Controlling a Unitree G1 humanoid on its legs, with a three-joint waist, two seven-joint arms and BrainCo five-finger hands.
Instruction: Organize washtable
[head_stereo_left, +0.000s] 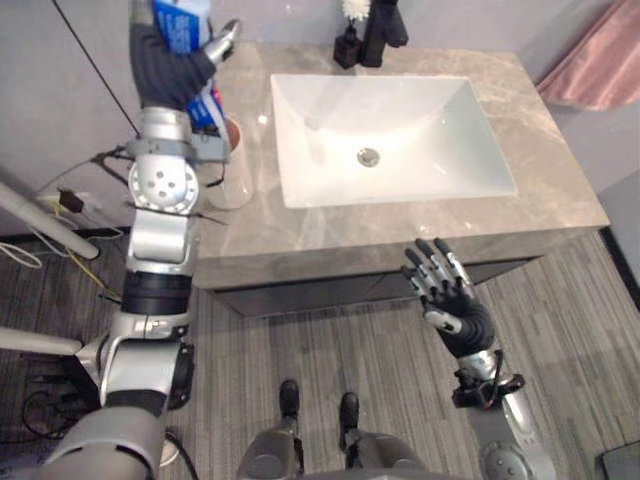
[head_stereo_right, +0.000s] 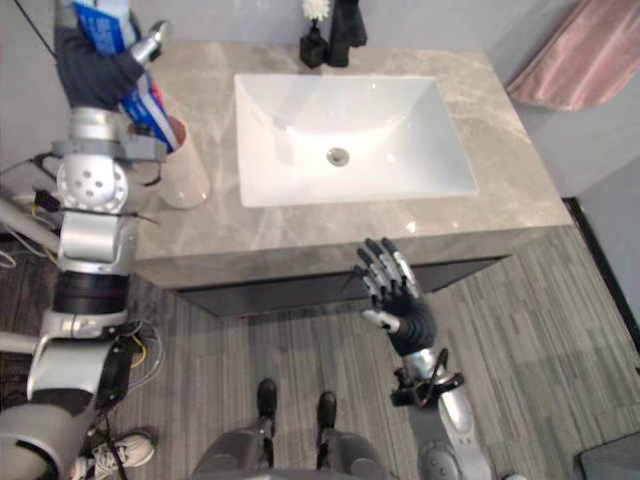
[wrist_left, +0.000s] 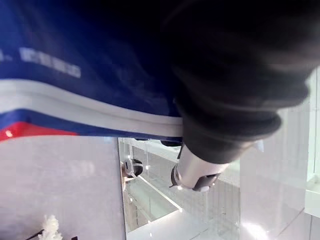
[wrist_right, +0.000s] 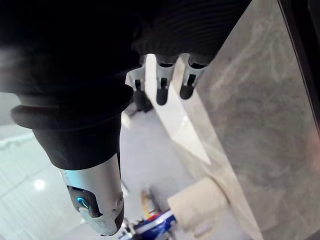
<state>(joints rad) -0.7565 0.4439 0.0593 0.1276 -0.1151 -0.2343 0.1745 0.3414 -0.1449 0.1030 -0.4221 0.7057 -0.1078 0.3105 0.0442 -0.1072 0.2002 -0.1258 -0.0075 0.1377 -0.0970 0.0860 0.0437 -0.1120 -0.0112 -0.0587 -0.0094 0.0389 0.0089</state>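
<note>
My left hand (head_stereo_left: 170, 65) is clamping a blue toothpaste tube (head_stereo_left: 178, 22) above the white cup (head_stereo_right: 185, 175) at the table's (head_stereo_left: 540, 170) left end; my right hand (head_stereo_left: 455, 300) is hovering, fingers spread, before the table's front.

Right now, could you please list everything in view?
Grey marble countertop: one, grey, centre.
White rectangular sink basin: one, white, in the countertop.
Black tap: one, black, behind the basin.
Black dispenser bottle: one, black, beside the tap.
Pale translucent cup: one, whitish, countertop's left edge.
Blue-white-red tube: one, held above the cup.
Pink cloth: one, pink, far right.
Left hand: curled round the tube.
Right hand: open, over the floor.
</note>
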